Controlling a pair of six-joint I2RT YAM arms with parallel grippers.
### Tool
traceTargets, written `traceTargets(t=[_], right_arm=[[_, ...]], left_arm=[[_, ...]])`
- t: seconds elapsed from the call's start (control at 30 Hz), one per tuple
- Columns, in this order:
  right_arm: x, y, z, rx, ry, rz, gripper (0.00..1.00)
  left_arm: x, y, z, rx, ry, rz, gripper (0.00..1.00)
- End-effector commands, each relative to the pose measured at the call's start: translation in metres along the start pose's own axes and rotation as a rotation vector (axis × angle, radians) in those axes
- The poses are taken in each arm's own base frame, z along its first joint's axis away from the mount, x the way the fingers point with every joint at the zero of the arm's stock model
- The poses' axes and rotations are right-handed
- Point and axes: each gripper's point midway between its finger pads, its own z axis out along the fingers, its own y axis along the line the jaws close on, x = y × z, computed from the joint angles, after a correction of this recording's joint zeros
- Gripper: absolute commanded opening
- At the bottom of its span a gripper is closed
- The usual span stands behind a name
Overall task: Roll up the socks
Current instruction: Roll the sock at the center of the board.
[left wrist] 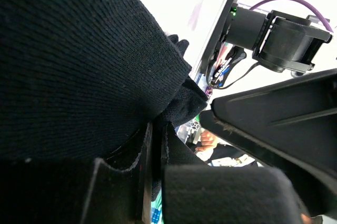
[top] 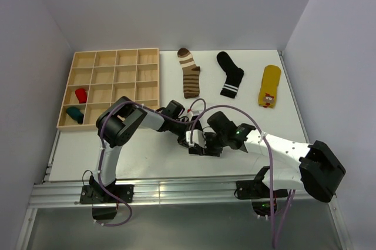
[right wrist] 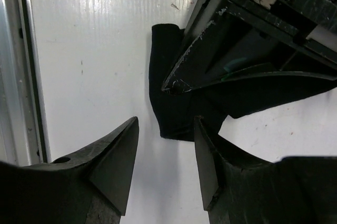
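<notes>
The top camera sits high behind the arm bases and looks down on the table point(top: 147, 153), far enough back to take in the left arm point(top: 120, 123) and the right arm point(top: 276, 150) whole. The left wrist camera looks along the left gripper point(left wrist: 156, 150), almost against the black sock point(left wrist: 79, 50). The right wrist camera looks down past the right gripper point(right wrist: 166, 119), close to the tabletop. Both wrist views share that sock, which lies just ahead of the right fingertips.
</notes>
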Motion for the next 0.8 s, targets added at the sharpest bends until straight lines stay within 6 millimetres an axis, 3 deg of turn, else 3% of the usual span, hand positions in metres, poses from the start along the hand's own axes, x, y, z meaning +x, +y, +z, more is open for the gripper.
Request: traceTargets(t=[0.0,0.57,0.77], right_arm=[[-0.011,-0.014,0.003,0.088,-0.016,-0.065,0.54],[0.006,-0.007,0.03,0.053,0.068,-0.083,0.47],[0.013,-0.003,0.034,0.034,0.093,-0.057,0.34]], left_arm=[[0.013,0.045,0.005,-0.126,0.014,-0.114,0.0],[0.013,0.044,0.003,-0.127,0.026,-0.09,0.0],[0.009,0.041,0.002,-0.124,0.021,-0.071,0.02]])
